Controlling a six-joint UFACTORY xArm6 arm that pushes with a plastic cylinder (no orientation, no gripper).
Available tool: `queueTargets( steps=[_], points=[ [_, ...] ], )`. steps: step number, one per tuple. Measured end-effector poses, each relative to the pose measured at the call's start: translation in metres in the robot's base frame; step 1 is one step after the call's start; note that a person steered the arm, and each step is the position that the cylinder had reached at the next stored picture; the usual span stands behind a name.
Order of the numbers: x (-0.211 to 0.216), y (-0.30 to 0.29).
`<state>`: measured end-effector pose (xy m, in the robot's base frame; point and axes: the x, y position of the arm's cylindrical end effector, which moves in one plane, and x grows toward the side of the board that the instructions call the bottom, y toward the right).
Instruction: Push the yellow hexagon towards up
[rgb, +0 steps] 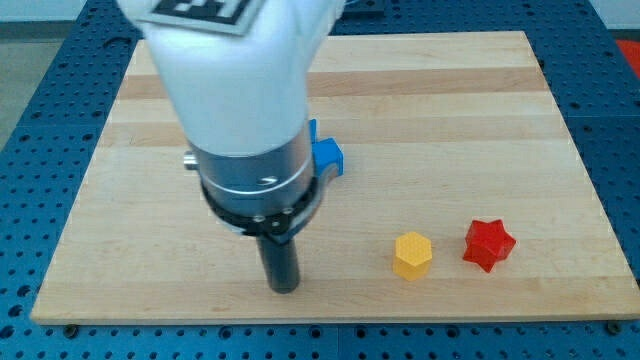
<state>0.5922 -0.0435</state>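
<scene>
Plywood board (450, 110) is seen filling most of the view, laid on a blue perforated table (610, 40) whose holes show past all four board edges. The yellow hexagon (412, 255) is found near the board's bottom edge, right of the middle, with only a narrow strip of bare wood left below it. Just beside it on the view's right, apart by a small gap, a red star-shaped block (489, 244) is placed, likewise close to the bottom edge and with some bare wood between it and the right edge. Above both blocks a wide stretch of bare wood is left open up to the top edge and the top right corner.

The rod's lower end, my tip (285, 288), is set down near the bottom edge, left of the board's middle and well apart from the yellow hexagon, on its left at a slightly lower level. No jaws are carried by this arm, so nothing is grasped; the rod ends plainly on the wood. The white arm body (235, 80) with its dark collar covers the board's upper left middle. A blue block (326, 152) is partly hidden behind that collar, near the board's centre; its shape cannot be made out.
</scene>
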Motion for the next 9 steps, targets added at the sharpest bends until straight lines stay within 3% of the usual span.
queueTargets(
  steps=[4, 7, 9],
  points=[
    [0.024, 0.081],
    [-0.034, 0.121],
    [-0.049, 0.175]
  ],
)
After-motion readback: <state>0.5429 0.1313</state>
